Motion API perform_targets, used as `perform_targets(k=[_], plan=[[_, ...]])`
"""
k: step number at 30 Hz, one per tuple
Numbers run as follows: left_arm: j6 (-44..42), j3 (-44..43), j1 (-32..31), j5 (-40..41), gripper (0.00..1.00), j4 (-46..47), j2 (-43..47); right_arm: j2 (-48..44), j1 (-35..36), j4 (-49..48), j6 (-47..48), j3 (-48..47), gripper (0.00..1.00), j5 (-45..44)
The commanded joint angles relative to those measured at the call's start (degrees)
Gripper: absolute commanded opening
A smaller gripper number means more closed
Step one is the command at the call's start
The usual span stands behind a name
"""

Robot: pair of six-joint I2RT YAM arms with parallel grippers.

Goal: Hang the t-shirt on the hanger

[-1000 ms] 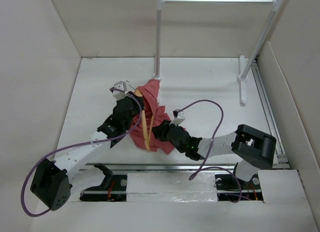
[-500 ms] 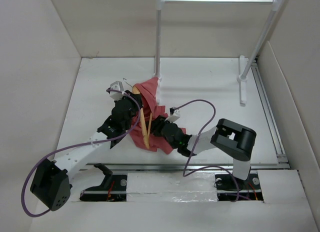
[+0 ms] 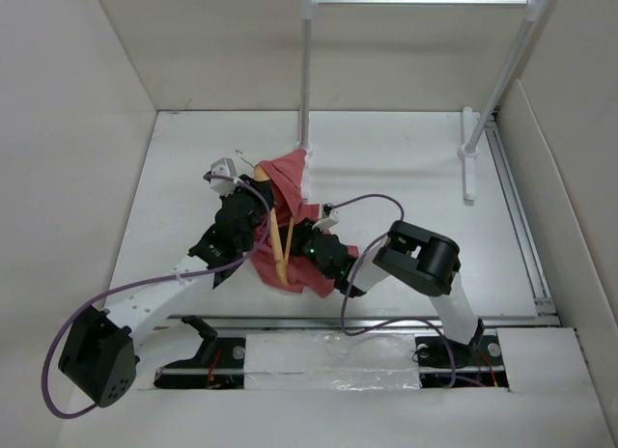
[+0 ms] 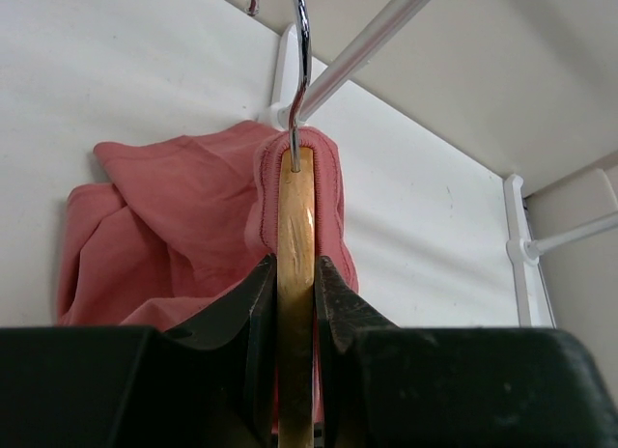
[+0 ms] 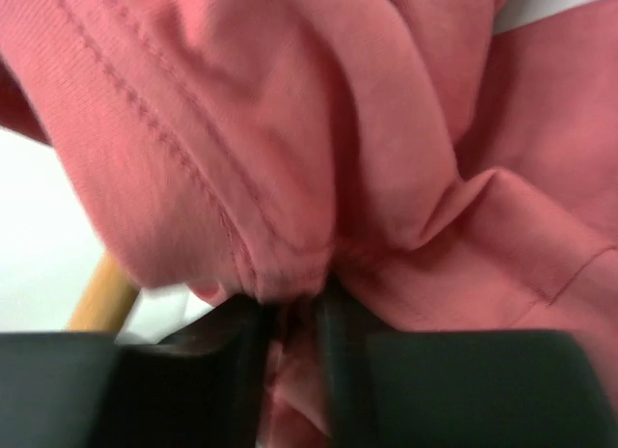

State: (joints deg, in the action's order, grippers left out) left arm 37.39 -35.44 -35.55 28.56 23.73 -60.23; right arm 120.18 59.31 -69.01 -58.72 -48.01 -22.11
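The red-pink t-shirt (image 3: 297, 205) lies bunched on the white table, left of centre. The tan wooden hanger (image 3: 278, 243) pokes through it, with its wire hook (image 4: 300, 42) sticking out of the collar. My left gripper (image 4: 295, 303) is shut on the hanger's wooden edge, with the collar (image 4: 328, 168) wrapped round the hanger's top. My right gripper (image 5: 294, 308) is shut on a fold of the t-shirt (image 5: 386, 149), low on the garment's right side. A bit of the hanger (image 5: 101, 298) shows at the left of the right wrist view.
A white rack with a metal bar (image 3: 420, 0) stands at the back on two posts; its left post's foot (image 3: 303, 145) touches the shirt's top. Cardboard walls close in the left, back and right. Purple cables (image 3: 372, 202) loop over the table.
My right arm has folded in and moved left, and its gripper has closed on the shirt. The shirt lies much as before. My left gripper has barely moved.
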Motion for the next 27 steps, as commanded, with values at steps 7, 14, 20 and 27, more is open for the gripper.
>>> perform_targets(k=[7,14,20,27], plan=[[-0.2,1.2,-0.2,5.1,0.00,7.7,0.1,-5.7,-0.1,-10.6,-1.5,6.9,0.00,4.2],[-2.8,-0.1,1.4,8.4,0.00,12.0,-2.4,-19.6,3.7,8.9,2.6,15.7,0.00,11.3],[-5.5,-3.1,1.4,10.3,0.00,15.3,-8.2,-28.1,9.2,19.0,5.0,19.7,0.00,14.9],[-7.2,-7.1,3.1,9.9,0.00,17.6,-13.3,-38.9,14.2,34.4,6.6,21.1,0.00,14.4]])
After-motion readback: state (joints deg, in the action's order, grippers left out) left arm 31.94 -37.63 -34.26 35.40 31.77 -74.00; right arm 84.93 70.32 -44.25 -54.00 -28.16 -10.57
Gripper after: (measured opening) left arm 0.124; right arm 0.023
